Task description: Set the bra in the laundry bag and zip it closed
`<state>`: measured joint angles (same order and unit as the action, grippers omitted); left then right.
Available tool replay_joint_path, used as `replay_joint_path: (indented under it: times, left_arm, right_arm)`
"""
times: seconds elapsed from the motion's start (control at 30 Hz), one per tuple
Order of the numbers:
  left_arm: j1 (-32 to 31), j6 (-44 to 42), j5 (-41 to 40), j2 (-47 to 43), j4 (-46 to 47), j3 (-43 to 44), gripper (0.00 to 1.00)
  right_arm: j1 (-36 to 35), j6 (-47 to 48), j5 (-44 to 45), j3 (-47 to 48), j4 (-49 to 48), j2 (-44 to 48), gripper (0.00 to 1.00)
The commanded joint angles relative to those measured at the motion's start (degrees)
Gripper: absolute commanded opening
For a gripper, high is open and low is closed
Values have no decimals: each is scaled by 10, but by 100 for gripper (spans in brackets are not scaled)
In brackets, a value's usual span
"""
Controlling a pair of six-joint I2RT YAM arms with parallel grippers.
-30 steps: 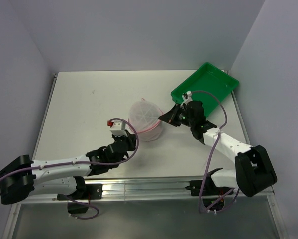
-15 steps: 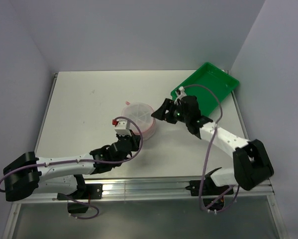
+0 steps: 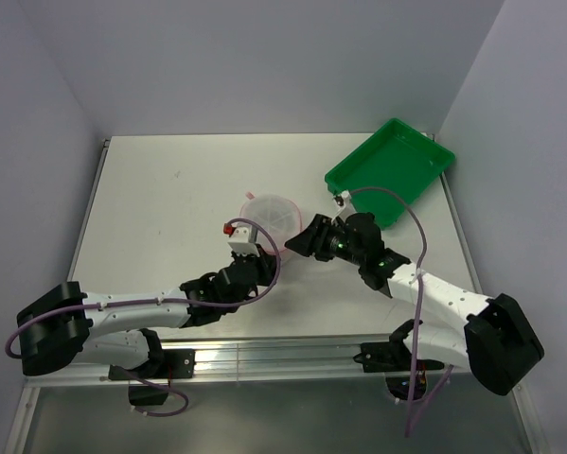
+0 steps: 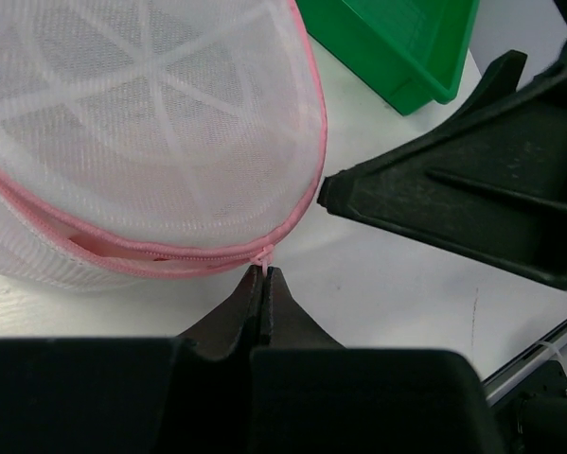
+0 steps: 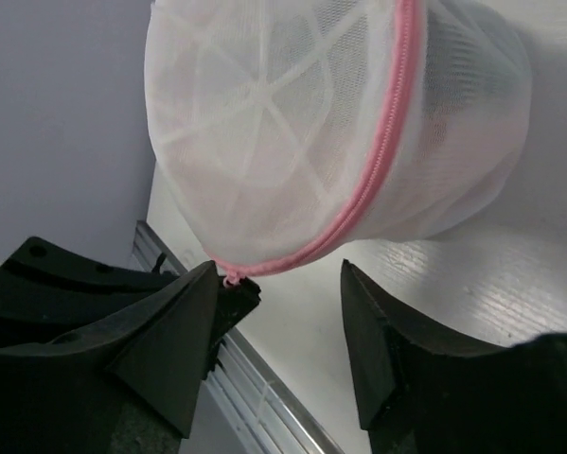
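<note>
The little round laundry bag (image 3: 269, 214) sits in the middle of the white surface (image 3: 169, 189) in the top view, a bit to the lower left of the green tray (image 3: 389, 168). The left tool (image 4: 264, 284) is squeezed tight, and it pinches the tiny pink tab (image 4: 263, 268) of the zip (image 5: 378, 151) right between its tips. The right tool (image 5: 278, 274) is spread wide and grips nothing. It hangs just beside the bag on the right in the top view, one finger on each side of the bag's near edge in its own view. In the left wrist view the pink zip is one line going up the right side of the bag. To the left of the tab it splits into two lines with a gap between them. Something pink peeps through that gap, and I think it is the bra (image 4: 103, 248), but I cannot be sure. So I think the bra step is done and the zipping step is going on, and the zip is not yet fully closed. Next, I think the right tool needs to hold the bag so it does not slide, and the left tool needs to pull the tab along the rim toward the gap. The mesh is soft, so a hard pull may just drag the whole bag. I can read no words, labels or brand names anywhere.
</note>
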<state>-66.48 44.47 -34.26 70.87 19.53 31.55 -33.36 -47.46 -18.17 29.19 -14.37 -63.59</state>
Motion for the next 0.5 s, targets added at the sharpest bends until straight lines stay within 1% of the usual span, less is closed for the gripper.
replay_joint_path:
  times: [0.0,0.17,0.2,0.23,0.27,0.3,0.37,0.4,0.43,0.47]
  left_arm:
    - [-4,3,15,-1,34,17,0]
    - [-4,-4,23,2,43,16,0]
    - [-4,-4,24,4,45,15,0]
    - [-4,-5,25,5,46,15,0]
    - [-4,-5,27,8,49,14,0]
    - [-3,-7,28,8,51,15,0]
    - [-3,-10,28,9,50,16,0]
    - [-4,-10,28,8,48,15,0]
    - [-3,-10,28,4,47,14,0]
    - [-4,-12,28,1,42,11,0]
  right_arm:
    - [-2,-35,8,20,-67,-32,60]
    - [-7,-53,6,20,-78,-59,56]
    - [-7,-54,5,18,-83,-60,53]
    - [-8,-54,4,20,-82,-63,47]
    - [-8,-53,4,24,-79,-64,44]
    - [-8,-51,6,27,-76,-65,31]
    - [-8,-50,9,31,-76,-70,22]
    - [-7,-49,15,37,-73,-72,12]
    - [-6,-45,15,40,-71,-77,6]
    - [-5,-43,13,45,-66,-80,3]
